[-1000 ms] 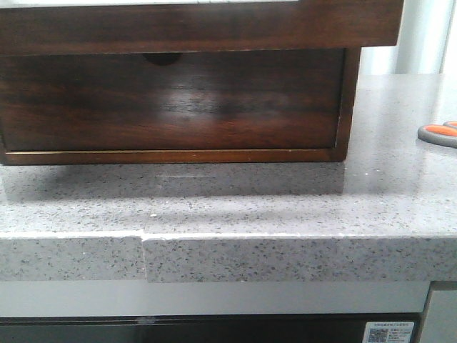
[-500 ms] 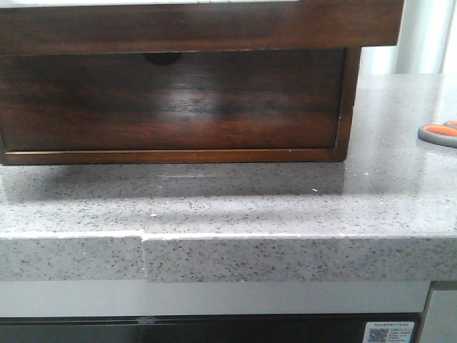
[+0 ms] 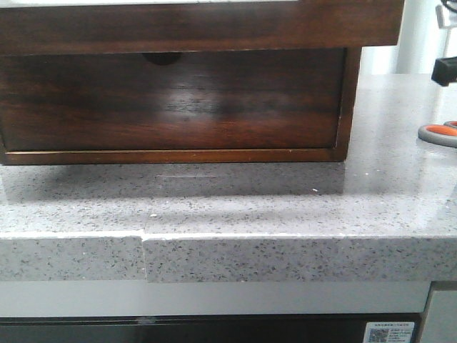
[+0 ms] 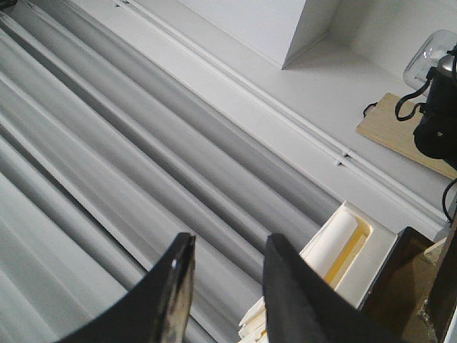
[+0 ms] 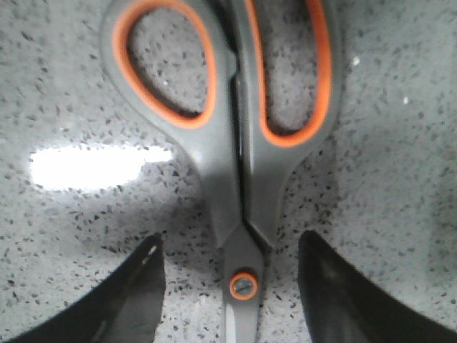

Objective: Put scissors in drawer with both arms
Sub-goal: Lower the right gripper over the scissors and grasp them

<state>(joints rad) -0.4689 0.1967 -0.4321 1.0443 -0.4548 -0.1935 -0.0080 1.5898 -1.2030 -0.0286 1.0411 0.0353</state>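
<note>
Speckled grey stone counter point(image 3: 285, 207) holds scissors point(image 5: 235, 164) lying flat right of the wooden box point(image 3: 178, 86), handles toward it; right gripper point(image 5: 228, 300) straddles them, open, empty.

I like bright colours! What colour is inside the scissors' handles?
Orange, lining the grey scissors; right wrist view.

Of the robot's body only small parts show. The left gripper point(image 4: 225, 286) has two black fingers with smooth, matt surfaces; both fingers look alike and are of much the same width. The right gripper point(image 5: 228, 289) also has two black fingers, wide and rounded, one finger point(image 5: 132, 296) with faint light scratches. In the front view a small black blocky part of the right arm point(image 3: 444, 70) appears at the edge.
</note>
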